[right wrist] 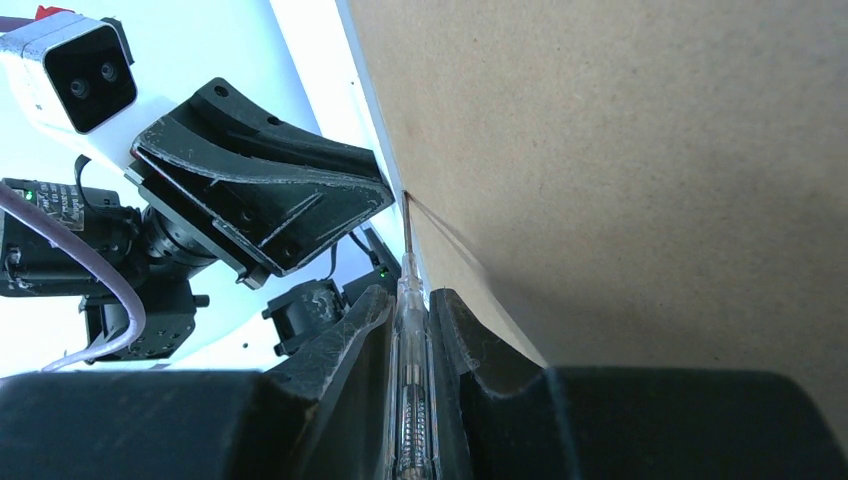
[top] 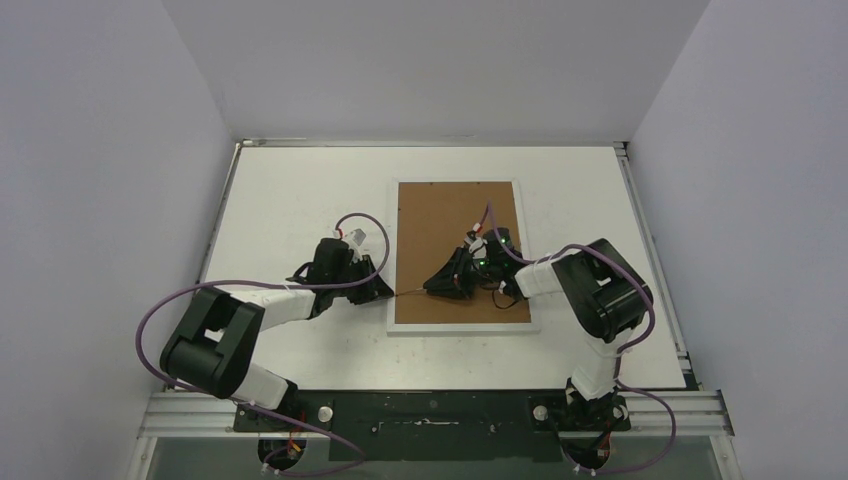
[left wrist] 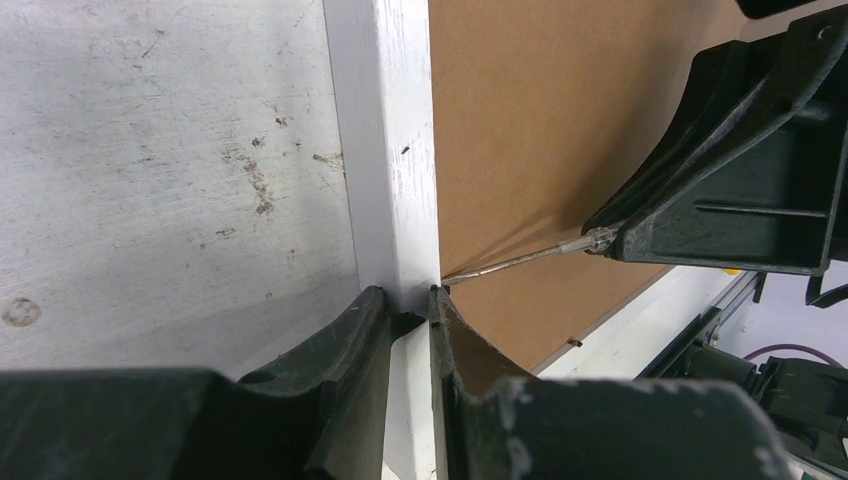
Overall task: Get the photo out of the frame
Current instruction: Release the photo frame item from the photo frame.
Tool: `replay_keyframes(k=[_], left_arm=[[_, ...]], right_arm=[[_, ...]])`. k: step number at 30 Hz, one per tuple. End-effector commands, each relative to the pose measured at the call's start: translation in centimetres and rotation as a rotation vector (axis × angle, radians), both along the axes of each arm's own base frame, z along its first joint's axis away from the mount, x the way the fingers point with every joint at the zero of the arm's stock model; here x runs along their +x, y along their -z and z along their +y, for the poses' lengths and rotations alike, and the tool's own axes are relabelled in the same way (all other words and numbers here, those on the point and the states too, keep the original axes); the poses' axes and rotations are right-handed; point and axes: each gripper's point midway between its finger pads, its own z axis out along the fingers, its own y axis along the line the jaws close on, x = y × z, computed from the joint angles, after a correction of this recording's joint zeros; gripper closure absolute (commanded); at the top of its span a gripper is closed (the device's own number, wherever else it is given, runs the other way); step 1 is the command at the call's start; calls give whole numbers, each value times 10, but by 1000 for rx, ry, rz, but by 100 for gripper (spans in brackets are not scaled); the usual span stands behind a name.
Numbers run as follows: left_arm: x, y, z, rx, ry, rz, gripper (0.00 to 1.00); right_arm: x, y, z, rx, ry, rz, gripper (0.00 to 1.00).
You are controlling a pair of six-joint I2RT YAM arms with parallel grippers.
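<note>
Frame [top: 462,328] lies face down, flat, mid-table and a bit right of centre, long side running near-to-far, brown backing board [top: 455,215] facing up inside the white border. Left gripper [left wrist: 405,300] sits at the frame's left rail toward the near end, fingers pressed in on the white border: one finger on the outer table side, the other on the board side, rail pinched between them. Right gripper [right wrist: 412,300] hangs over the near half of the board, pointing left, and is clamped on a screwdriver [right wrist: 410,400] with a clear handle. The thin metal shaft runs left and low across the board, its tip at the seam where board meets left rail, just beside the left gripper's fingers. The board looks slightly lifted at that seam, hard to tell. White table [top: 290,190] is scuffed and stained left of the frame. Purple cables loop off both arms.
</note>
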Motion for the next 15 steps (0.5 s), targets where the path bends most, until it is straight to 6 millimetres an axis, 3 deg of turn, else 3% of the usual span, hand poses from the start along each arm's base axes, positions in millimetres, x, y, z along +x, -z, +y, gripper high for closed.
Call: replay_keyframes(k=[1,8,15], left_arm=[[2,4,-12,-12,39,-4,90],[2,3,-11,-10,30,-5,90],[6,-2,0,32,-3,-31,90]], right_arm=[[-23,22,11,-29,-36,47,95],[-24,15,15,-11,-38,39,95],[-2,15,-23,-106,28,1,95]])
